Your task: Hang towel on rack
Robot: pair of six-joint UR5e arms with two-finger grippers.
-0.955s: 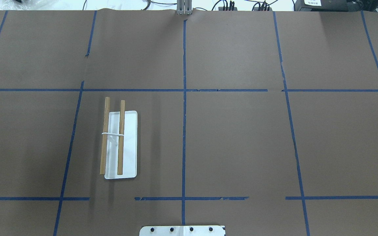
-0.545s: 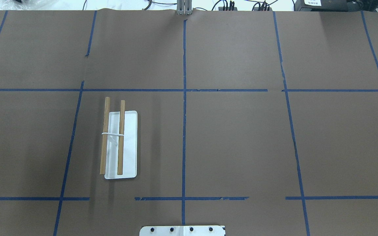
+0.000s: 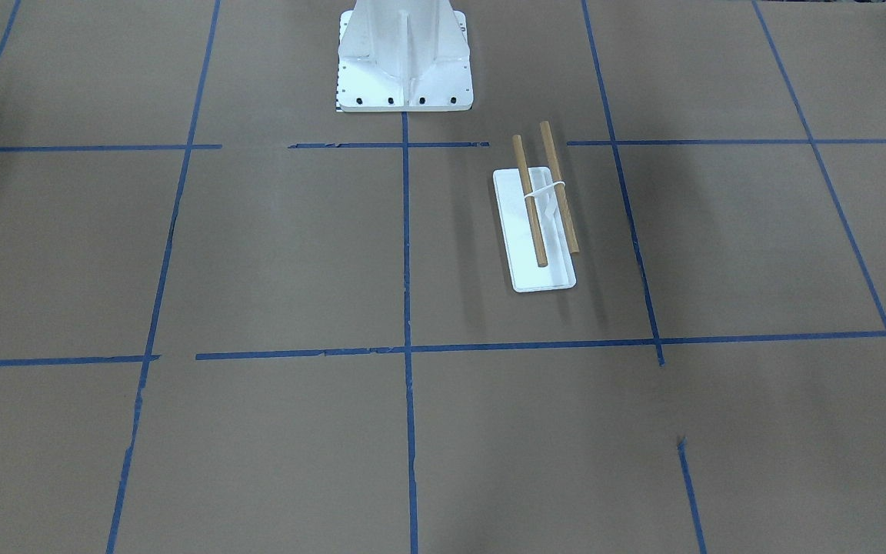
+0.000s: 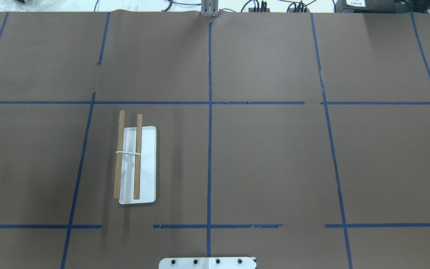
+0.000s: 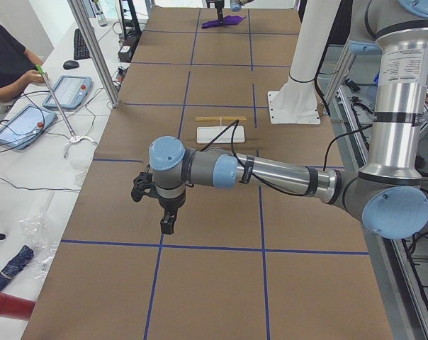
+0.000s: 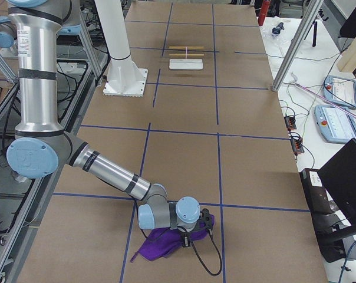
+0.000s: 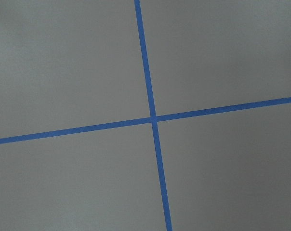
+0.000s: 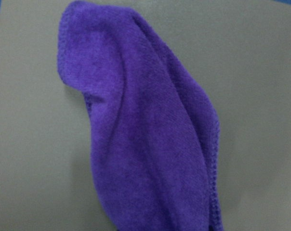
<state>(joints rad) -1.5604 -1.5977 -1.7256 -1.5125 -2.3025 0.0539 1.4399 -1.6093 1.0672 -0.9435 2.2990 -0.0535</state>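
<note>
The rack [image 4: 136, 164] stands left of the table's middle: a white base with two wooden dowels joined by a white crosspiece. It also shows in the front view [image 3: 535, 223] and both side views [image 5: 221, 131] [image 6: 185, 62]. The purple towel [image 6: 160, 246] lies crumpled on the table at my right end, far from the rack, and fills the right wrist view [image 8: 145, 144]. My right gripper [image 6: 190, 231] sits low right over it; I cannot tell whether it is open or shut. My left gripper [image 5: 168, 225] hangs above bare table at the left end, state unclear.
The white robot pedestal [image 3: 404, 61] stands at the table's near middle edge. Blue tape lines [image 7: 152, 118] grid the brown table cover. An operator [image 5: 5, 64] and tablets [image 5: 65, 91] are beside the table, with aluminium posts [image 6: 296, 44] at its far edge.
</note>
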